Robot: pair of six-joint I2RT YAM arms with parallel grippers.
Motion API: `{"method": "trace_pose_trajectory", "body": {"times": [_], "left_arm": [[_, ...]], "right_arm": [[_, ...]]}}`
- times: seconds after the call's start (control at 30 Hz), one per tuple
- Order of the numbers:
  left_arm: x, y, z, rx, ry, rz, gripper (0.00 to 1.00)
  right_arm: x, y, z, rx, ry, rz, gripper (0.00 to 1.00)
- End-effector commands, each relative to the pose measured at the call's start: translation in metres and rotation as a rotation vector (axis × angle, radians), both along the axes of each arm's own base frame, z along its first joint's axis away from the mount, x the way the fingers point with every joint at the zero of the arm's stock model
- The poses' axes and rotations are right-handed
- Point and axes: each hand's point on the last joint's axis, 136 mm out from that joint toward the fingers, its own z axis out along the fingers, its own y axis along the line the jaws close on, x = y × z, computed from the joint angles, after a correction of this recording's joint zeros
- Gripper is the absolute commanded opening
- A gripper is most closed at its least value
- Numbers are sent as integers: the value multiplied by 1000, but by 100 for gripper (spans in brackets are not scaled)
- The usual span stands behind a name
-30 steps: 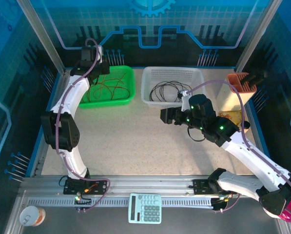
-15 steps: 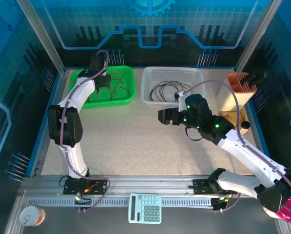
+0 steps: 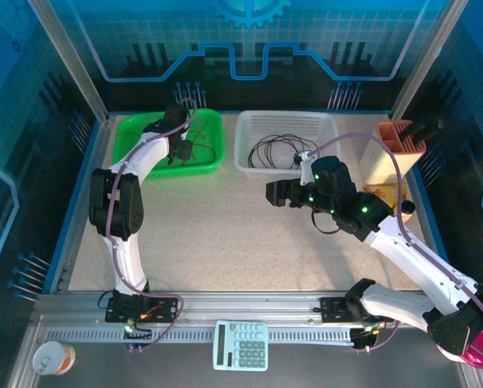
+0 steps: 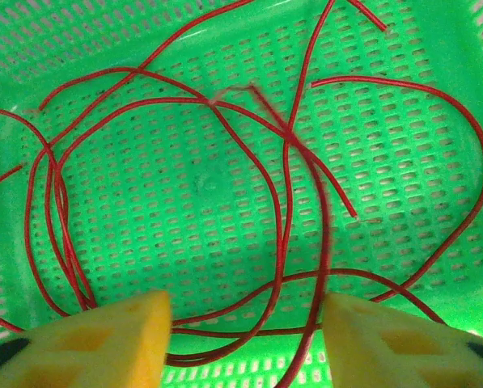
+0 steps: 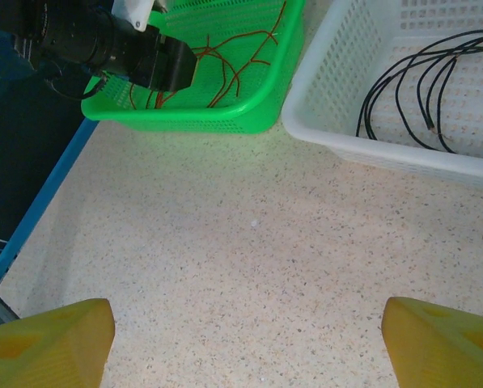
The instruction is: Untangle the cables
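Thin red cables (image 3: 201,139) lie looped in the green basket (image 3: 213,121) at the back left. My left gripper (image 3: 182,150) hangs low over them. In the left wrist view its yellow fingers (image 4: 112,339) stand apart, so the left gripper (image 4: 247,343) is open. Several red cables (image 4: 286,141) run across the basket floor (image 4: 435,48) between them, one blurred beside the right finger. Black cables (image 3: 277,149) coil in the white basket (image 3: 285,120). My right gripper (image 3: 275,194) is open above bare table. In the right wrist view the right gripper (image 5: 247,339) holds nothing; the red cables (image 5: 241,56) and black cables (image 5: 419,89) lie ahead.
A tan holder (image 3: 391,153) stands at the back right, beside the white basket. A calculator (image 3: 241,345) and a cup (image 3: 53,357) sit on the near rail. Speckled tabletop (image 3: 217,234) spreads between the arms. Blue walls close in the sides.
My left arm moved down over the green basket, and its gripper went from shut to open; a red strand blurs beside it. The right arm barely moved.
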Motion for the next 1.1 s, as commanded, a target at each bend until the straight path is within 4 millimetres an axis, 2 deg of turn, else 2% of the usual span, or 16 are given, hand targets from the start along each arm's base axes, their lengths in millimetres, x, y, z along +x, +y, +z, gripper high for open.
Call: {"method": "trace_pose_trajectory", "body": {"times": [0.0, 0.2, 0.27, 0.33, 0.53, 0.6, 0.7, 0.87, 1.03, 1.07], "left_arm": [[-2, 1, 24, -24, -29, 2, 60], [-2, 8, 50, -110, -81, 46, 84], [-2, 8, 67, -151, -118, 57, 97], [-2, 4, 89, -202, -161, 55, 99], [-12, -22, 187, -409, -386, -21, 99], [-24, -26, 220, -448, -461, -51, 99], [-45, -27, 255, -498, -538, -64, 99], [-92, -33, 280, -593, -647, -98, 99], [-135, -25, 274, -625, -779, -72, 99], [-142, -23, 267, -630, -790, -66, 99]], "right_arm": [[-2, -10, -4, -21, -2, -18, 88], [-4, -14, -4, -30, 1, -24, 88], [-4, -16, -3, -35, -1, -28, 90], [-4, -18, -1, -40, -7, -31, 90], [-1, -32, 3, -73, -23, -64, 100], [0, -39, 8, -81, -39, -82, 100], [1, -51, 14, -86, -61, -111, 100], [4, -70, 17, -102, -87, -155, 100], [9, -78, 15, -144, -101, -167, 100], [10, -79, 12, -152, -101, -170, 100]]}}
